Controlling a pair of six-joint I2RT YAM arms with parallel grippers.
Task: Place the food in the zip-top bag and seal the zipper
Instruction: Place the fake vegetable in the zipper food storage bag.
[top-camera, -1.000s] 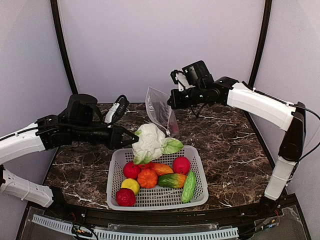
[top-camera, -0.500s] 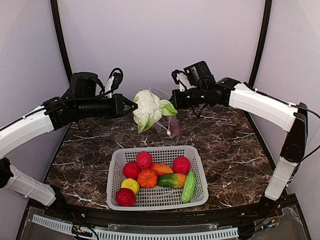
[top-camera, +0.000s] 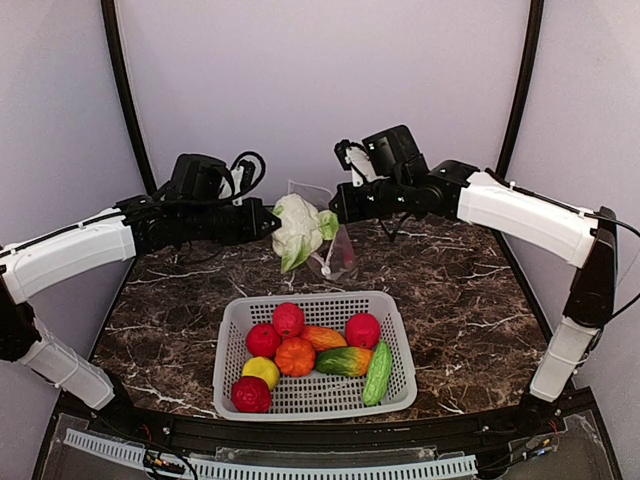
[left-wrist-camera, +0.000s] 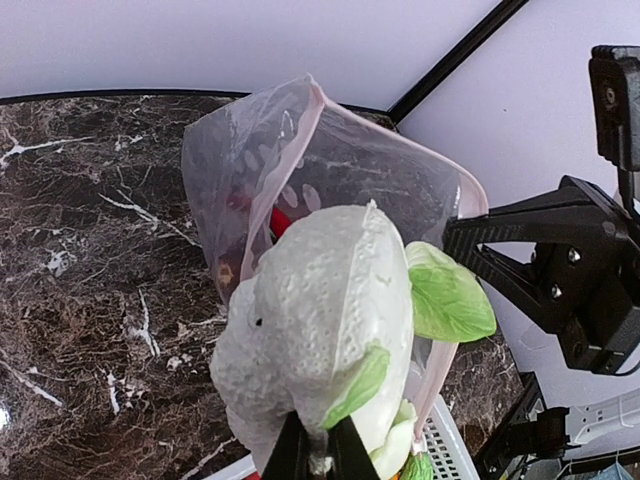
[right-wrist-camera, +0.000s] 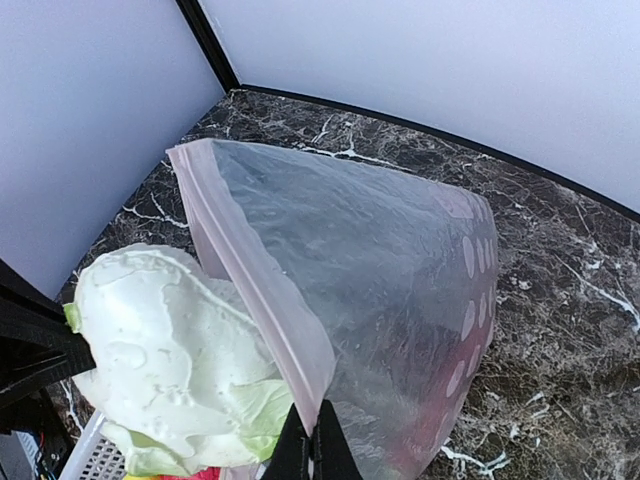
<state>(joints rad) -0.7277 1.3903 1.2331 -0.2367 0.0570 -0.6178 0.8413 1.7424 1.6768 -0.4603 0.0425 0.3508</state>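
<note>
White cauliflower hangs above the marble table, pinched at its leafy base by the left gripper, whose jaws are closed on it. Just beside it, the right gripper is clamped on the top edge of the zip-top bag, which dangles with its bottom near the table. The white basket sits nearer the arm bases, well apart from both grippers, holding the other food pieces: red, orange, yellow and green.

Left wrist view: the fingers grip the cauliflower's underside at the frame bottom. The head stands directly before the bag's open mouth. A red item shows through the bag wall, which the overhead view does not reveal.

Right wrist view: closed fingertips pinch the zipper, a pinkish strip. The cauliflower lies just beside that strip; whether it has crossed the rim cannot be told.
</note>
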